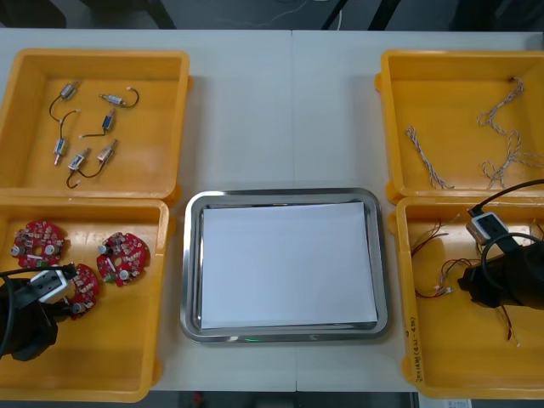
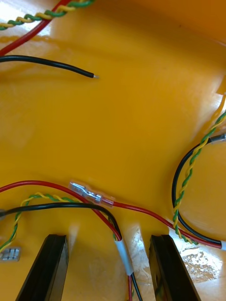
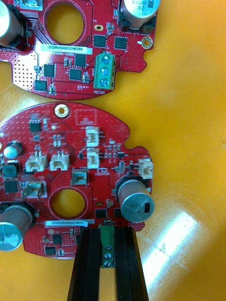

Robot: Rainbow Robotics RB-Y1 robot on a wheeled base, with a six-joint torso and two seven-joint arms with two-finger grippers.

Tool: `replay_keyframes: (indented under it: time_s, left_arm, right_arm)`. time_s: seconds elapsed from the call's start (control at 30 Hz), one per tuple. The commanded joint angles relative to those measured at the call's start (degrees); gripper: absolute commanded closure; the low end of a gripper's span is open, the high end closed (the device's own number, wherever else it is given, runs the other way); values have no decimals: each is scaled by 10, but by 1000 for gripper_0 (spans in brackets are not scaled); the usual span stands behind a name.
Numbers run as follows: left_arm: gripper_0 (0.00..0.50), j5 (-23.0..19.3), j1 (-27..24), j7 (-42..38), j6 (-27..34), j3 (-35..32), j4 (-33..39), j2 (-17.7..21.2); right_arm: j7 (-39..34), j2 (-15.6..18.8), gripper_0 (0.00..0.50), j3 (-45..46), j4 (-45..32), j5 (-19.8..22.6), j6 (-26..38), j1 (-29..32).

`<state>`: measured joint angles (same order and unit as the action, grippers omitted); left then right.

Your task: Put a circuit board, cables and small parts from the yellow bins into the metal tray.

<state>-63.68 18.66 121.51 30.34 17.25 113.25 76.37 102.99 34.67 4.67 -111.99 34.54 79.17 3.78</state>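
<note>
The metal tray [image 1: 192, 255] lies in the middle. The left gripper [image 1: 72, 295] is at a circuit board [image 1: 86, 282] in the near left yellow bin [image 1: 102, 365]; the right gripper [image 1: 467, 285] is above cables [image 1: 435, 291] in the near right bin [image 1: 459, 365].

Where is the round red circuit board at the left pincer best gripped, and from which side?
Probably by the small green terminal block at its rim, from straight above: the round red circuit board lies flat in the yellow bin, and this block stands up narrow with flat sides. The left pincer is shut on it.
</note>
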Motion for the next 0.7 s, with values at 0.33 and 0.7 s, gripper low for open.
replay_keyframes:
  time_s: [0.33,0.7]
  left_arm:
    - [500,-9,38,50,16,-61,23,21]
    - [500,-21,88,40,167,-213,78,-34]
  right_arm:
    - [-15,-7,347,-14,-3,-4,-6,17]
    - [-11,-6,500,-11,-3,-6,-27,18]
